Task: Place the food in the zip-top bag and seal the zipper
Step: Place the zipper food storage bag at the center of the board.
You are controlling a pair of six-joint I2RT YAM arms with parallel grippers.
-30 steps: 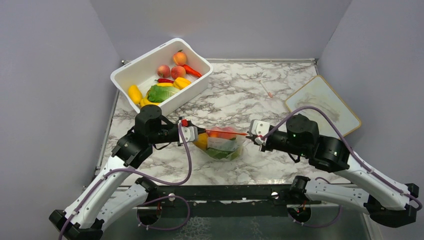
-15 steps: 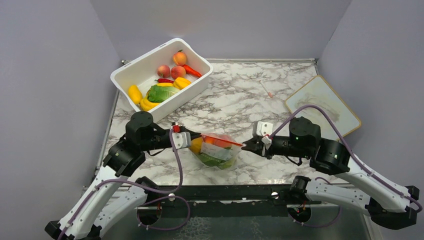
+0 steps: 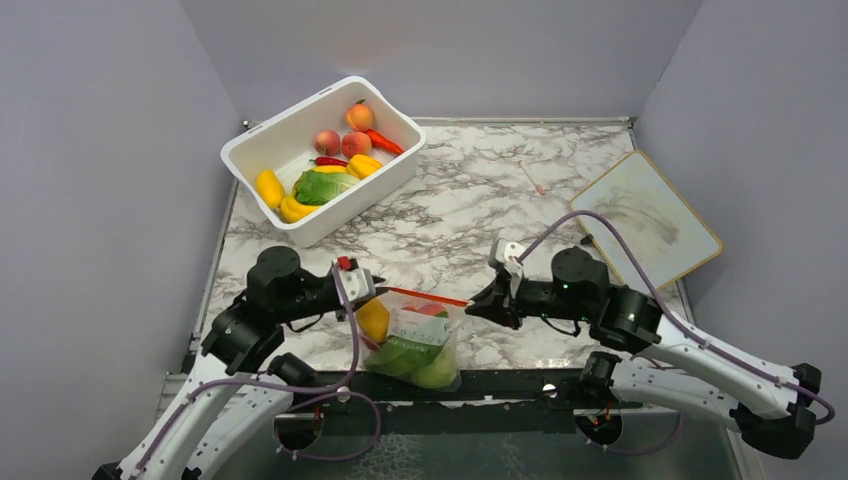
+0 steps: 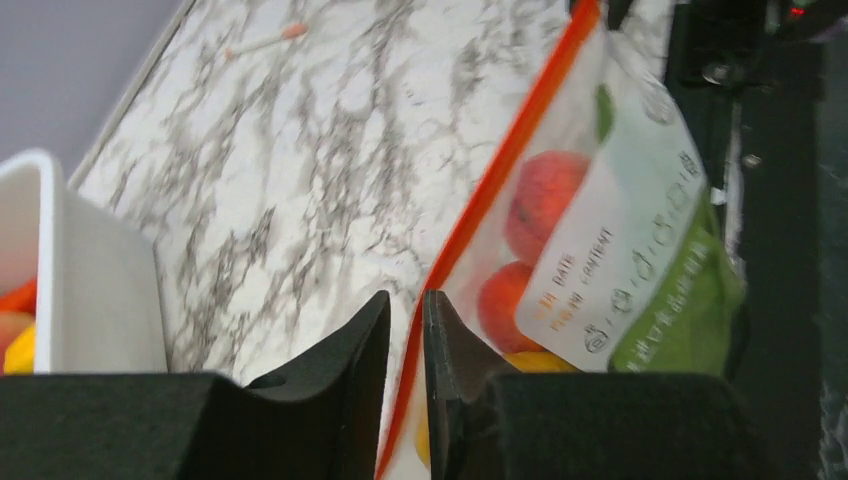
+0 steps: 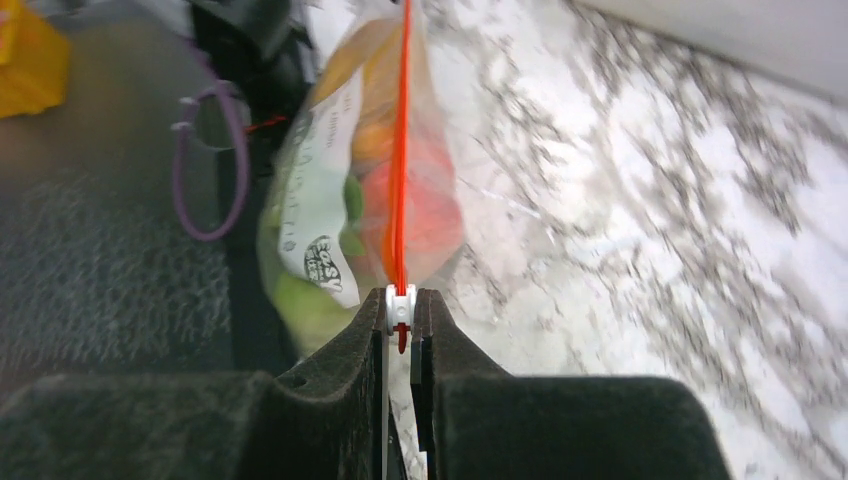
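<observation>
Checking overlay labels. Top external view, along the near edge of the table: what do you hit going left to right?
left gripper → zip-top bag, full of food → right gripper

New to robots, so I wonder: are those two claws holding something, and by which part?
Only one still holds the clear plastic zip-top bag by its orange-red zipper strip: the left gripper is letting go of one end, the right gripper has the other.
</observation>
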